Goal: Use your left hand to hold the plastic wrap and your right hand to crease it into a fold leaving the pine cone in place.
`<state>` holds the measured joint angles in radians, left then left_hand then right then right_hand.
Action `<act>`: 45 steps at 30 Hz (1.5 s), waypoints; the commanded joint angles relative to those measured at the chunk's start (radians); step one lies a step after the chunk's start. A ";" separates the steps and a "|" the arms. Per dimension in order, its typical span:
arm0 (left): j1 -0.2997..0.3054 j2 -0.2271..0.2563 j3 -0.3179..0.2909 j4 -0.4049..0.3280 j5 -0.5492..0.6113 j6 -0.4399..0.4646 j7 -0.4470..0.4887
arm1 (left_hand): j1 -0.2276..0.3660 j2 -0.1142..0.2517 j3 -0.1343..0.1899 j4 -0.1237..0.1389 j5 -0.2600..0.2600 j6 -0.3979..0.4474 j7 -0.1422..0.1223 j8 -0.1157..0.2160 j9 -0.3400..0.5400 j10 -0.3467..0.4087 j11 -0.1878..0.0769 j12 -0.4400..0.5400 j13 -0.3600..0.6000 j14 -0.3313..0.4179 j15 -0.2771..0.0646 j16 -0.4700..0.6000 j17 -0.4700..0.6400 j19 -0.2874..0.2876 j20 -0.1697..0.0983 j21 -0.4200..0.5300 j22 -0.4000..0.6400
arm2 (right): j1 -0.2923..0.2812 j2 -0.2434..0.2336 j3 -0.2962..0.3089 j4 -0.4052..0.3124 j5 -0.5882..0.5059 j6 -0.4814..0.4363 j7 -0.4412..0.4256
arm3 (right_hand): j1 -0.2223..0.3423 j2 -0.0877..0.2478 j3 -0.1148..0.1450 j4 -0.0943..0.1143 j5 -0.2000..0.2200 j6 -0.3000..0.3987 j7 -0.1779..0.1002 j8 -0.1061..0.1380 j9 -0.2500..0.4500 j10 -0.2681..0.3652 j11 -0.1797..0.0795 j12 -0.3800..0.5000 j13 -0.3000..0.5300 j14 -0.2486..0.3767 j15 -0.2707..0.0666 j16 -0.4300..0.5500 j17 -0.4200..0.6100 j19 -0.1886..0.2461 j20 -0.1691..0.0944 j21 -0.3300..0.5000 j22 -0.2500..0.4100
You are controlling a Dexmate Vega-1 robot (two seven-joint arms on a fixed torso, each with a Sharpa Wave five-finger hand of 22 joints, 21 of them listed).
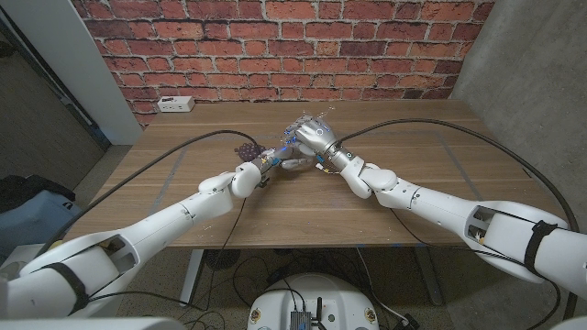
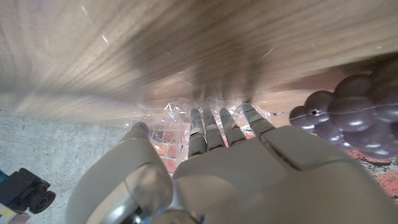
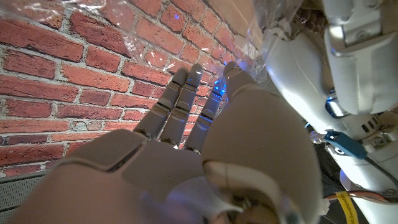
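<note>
Clear crinkled wrap (image 1: 307, 126) is lying bunched at mid-table, partly lifted. A dark, knobbly pine cone (image 1: 248, 149) is sitting just beside it.

Dim, even light; wrist views seemingly blurred

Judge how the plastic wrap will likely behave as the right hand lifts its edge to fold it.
The plastic wrap looks thin, clear and crinkled, so it is probably floppy and very light. It will likely sag and cling rather than hold a crease. Where the left hand presses it, it probably stays put.
</note>
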<state>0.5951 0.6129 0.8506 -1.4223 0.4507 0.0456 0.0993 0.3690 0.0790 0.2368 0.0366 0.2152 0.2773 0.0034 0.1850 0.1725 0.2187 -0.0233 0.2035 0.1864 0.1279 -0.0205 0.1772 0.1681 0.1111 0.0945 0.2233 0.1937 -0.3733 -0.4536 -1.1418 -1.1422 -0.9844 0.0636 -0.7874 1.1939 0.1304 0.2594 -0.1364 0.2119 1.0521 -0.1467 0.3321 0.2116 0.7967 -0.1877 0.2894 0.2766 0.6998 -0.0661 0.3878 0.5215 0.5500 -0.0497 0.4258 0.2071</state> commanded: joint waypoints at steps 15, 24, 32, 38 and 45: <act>0.116 -0.001 -0.060 -0.136 0.069 0.218 0.222 | 0.065 -0.056 0.000 -0.087 -0.005 0.073 -0.043 0.014 0.006 0.161 -0.019 0.045 0.010 0.149 0.027 0.027 0.004 0.063 0.095 0.028 0.004 | 0.001 -0.008 -0.006 -0.024 -0.026 -0.026 0.037 | 0.009 0.013 -0.016 0.005 0.007 0.007 -0.002 -0.011 0.001 0.014 0.001 -0.002 0.002 0.003 -0.172 -0.011 0.004 0.000 -0.045 0.018 0.002; 0.171 0.008 -0.086 -0.196 0.102 0.278 0.331 | 0.021 -0.047 -0.010 -0.088 -0.019 0.304 0.022 0.062 0.016 0.349 -0.013 0.105 0.041 0.350 -0.007 0.064 0.019 0.160 0.111 0.059 0.014 | 0.001 -0.002 -0.005 -0.022 -0.027 -0.032 0.035 | 0.012 0.014 -0.024 0.004 0.008 0.009 -0.002 -0.016 0.001 0.016 0.002 -0.005 0.002 0.005 -0.172 -0.016 0.005 -0.001 -0.044 0.023 0.001; 0.269 -0.025 -0.163 -0.182 0.050 0.159 0.607 | 0.058 0.065 0.068 -0.140 -0.037 0.662 0.104 0.238 0.117 0.676 0.025 0.369 0.214 0.749 -0.021 0.238 0.142 0.355 0.042 0.169 0.057 | 0.010 0.011 -0.010 -0.007 -0.021 -0.019 0.036 | 0.014 0.016 -0.029 0.005 0.009 0.013 0.000 -0.020 0.002 0.015 0.001 -0.007 0.004 0.005 -0.171 -0.021 0.004 -0.005 -0.047 0.026 0.001; 0.293 -0.036 -0.200 -0.074 -0.029 -0.179 0.788 | 0.027 0.075 0.066 -0.132 -0.038 0.765 0.125 0.339 0.218 0.760 0.035 0.524 0.382 0.854 -0.015 0.365 0.276 0.429 0.031 0.243 0.106 | 0.028 0.031 -0.030 0.022 -0.033 -0.005 0.033 | 0.017 0.019 -0.032 0.005 0.011 0.013 0.000 -0.024 0.002 0.014 0.000 -0.010 0.005 0.005 -0.172 -0.029 0.000 0.009 -0.056 0.038 0.002; 0.349 -0.024 -0.232 -0.177 0.061 -0.048 0.799 | 0.010 0.053 0.083 -0.140 -0.037 0.778 0.112 0.408 0.312 0.784 0.022 0.616 0.527 0.896 -0.043 0.422 0.344 0.504 -0.003 0.318 0.149 | 0.046 0.048 -0.044 0.050 -0.030 0.004 0.028 | 0.020 0.019 -0.035 0.005 0.012 0.015 0.002 -0.027 0.002 0.014 -0.001 -0.011 0.006 0.006 -0.173 -0.034 -0.002 0.005 -0.059 0.041 0.003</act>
<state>0.8683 0.5825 0.6741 -1.5379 0.4723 0.0635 0.7815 0.3945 0.1451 0.3071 -0.0931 0.1837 1.0824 0.1215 0.5832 0.4552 1.0264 0.0022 0.8063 0.6715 1.0457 -0.0533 0.5982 0.4933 0.6060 0.0995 0.5249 0.3322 -0.3485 -0.4284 -1.1650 -1.1286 -1.0114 0.0499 -0.7578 1.2162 0.1529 0.2306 -0.1322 0.2204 1.0529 -0.1448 0.3011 0.2122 0.8058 -0.1894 0.2809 0.2800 0.7001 -0.0660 0.3552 0.5189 0.5501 -0.0498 0.4573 0.2072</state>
